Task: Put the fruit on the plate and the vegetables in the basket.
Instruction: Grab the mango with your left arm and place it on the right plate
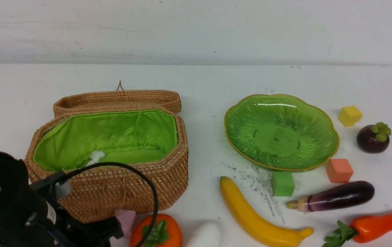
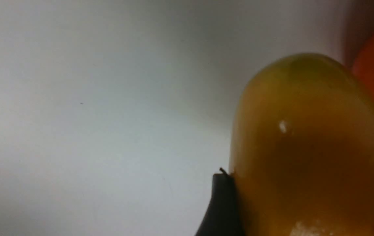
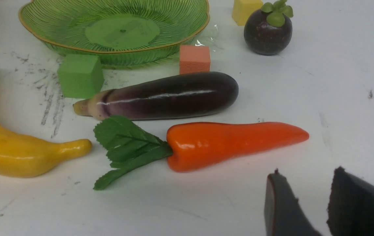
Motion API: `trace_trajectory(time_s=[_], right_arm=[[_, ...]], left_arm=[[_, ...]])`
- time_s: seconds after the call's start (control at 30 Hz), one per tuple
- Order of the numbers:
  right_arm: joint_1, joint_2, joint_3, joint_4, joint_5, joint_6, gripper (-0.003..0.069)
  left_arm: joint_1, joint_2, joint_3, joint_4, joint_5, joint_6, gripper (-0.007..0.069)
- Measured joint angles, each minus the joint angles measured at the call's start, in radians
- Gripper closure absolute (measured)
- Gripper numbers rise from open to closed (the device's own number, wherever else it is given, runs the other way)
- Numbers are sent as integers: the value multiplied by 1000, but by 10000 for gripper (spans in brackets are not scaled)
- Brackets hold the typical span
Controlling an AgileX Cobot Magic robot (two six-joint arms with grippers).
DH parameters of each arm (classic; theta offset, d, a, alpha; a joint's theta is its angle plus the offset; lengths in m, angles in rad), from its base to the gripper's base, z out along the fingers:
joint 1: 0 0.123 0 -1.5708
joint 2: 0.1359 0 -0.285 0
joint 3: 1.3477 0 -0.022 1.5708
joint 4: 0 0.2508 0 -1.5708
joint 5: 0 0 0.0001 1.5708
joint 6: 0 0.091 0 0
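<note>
Reading the front view as a clock face, the left arm [image 1: 10, 206] fills the 8 o'clock corner, its cable [image 1: 148, 185] arching across the basket [image 1: 168, 178]; the wrist view shows the left tool [image 2: 306, 177] pinching the mango [image 2: 308, 131], a dark finger [image 2: 221, 203] pressed against its flank, with the white tabletop [image 2: 92, 114] behind, though I cannot tell whether the fruit rests on it or hangs clear; the basket stands open, green lining showing, with its lid [image 1: 117, 99] laid back at its 12 o'clock; a pink cube [image 1: 127, 218] sits at its 6 o'clock, just beside the front wall; the persimmon [image 1: 168, 233] lies at the cube's 4 o'clock, and the white vegetable [image 1: 204, 236] is just beside it at 3 o'clock; the banana [image 1: 251, 212] comes next, slanting from 11 to 5 o'clock; the plate [image 1: 240, 137] stands at the banana's 1 o'clock; a green cube [image 1: 282, 183] sits at the plate's 6 o'clock, an orange cube [image 1: 339, 170] at its 4 o'clock, a yellow cube [image 1: 349, 115] at its 2 o'clock, and the mangosteen [image 1: 371, 140] at its 3 o'clock, apart from the rim; the eggplant [image 1: 336, 195] lies at the orange cube's 6 o'clock; the pepper [image 1: 381, 221] lies at the eggplant's 5 o'clock; the right tool [image 3: 311, 203] hovers near the pepper's tip, fingers [image 3: 282, 209] spread and holding nothing.
</note>
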Motion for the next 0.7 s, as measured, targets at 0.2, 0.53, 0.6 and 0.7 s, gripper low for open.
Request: trace_trajectory(time_s=[0.2, 0.53, 0.6, 0.7], right_arm=[[0, 0, 0, 0, 0, 0, 414], [0, 0, 0, 0, 0, 0, 414], [0, 0, 0, 0, 0, 0, 414], [0, 0, 0, 0, 0, 0, 414]], left_arm=[[0, -43, 0, -84, 4, 93, 92], [0, -85, -81, -131, 45, 208, 96], [0, -85, -131, -127, 47, 228, 96], [0, -65, -218, -104, 42, 247, 96]])
